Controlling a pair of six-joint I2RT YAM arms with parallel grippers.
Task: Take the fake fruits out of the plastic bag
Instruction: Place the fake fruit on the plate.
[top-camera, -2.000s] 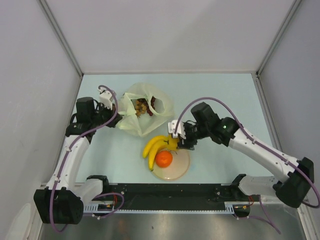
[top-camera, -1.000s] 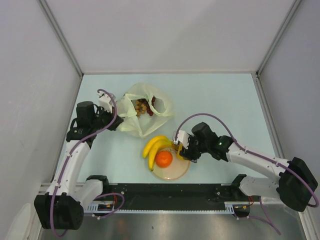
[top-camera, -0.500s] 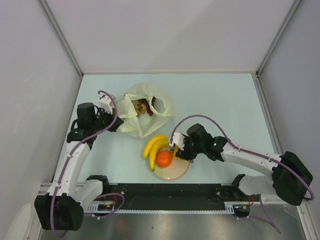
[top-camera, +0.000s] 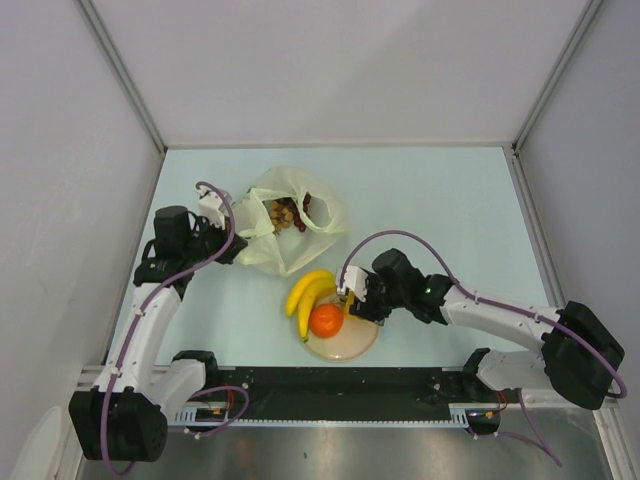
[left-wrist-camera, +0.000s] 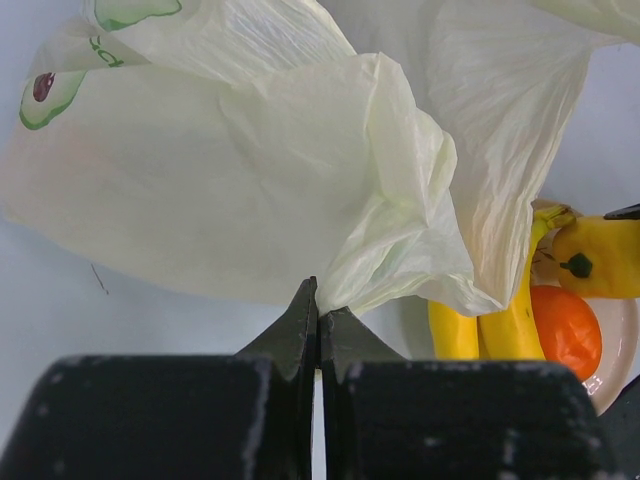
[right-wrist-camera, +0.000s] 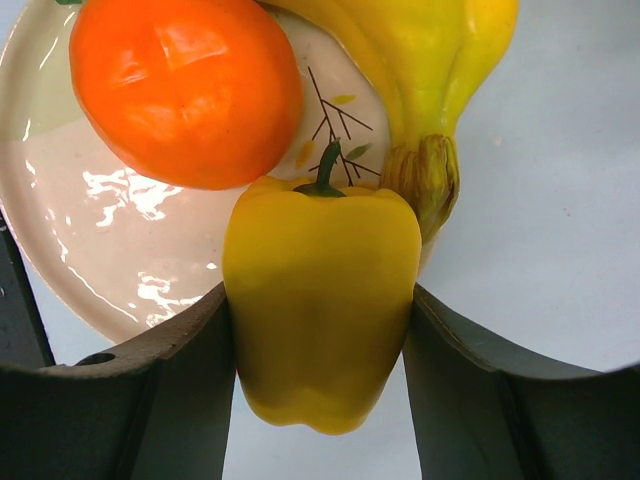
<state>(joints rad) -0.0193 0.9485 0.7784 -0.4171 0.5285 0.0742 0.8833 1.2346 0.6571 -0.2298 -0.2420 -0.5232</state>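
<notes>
our left claw (left-wrist-camera: 316, 325) pinches the plastic bag (left-wrist-camera: 230, 190) to anchor it; our right claw (right-wrist-camera: 318, 322) clamps the yellow fruit (right-wrist-camera: 320, 280) over the plate (right-wrist-camera: 100, 250) for release.

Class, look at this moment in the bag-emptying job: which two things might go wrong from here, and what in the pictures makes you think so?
1. The right gripper holds the yellow pepper partly over the plate rim, crowded by the orange and banana bunch; released there, it may tip onto the table.
2. The left gripper pinches only a thin fold of the plastic bag; it may slip, letting the mouth collapse over the grapes inside.
</notes>
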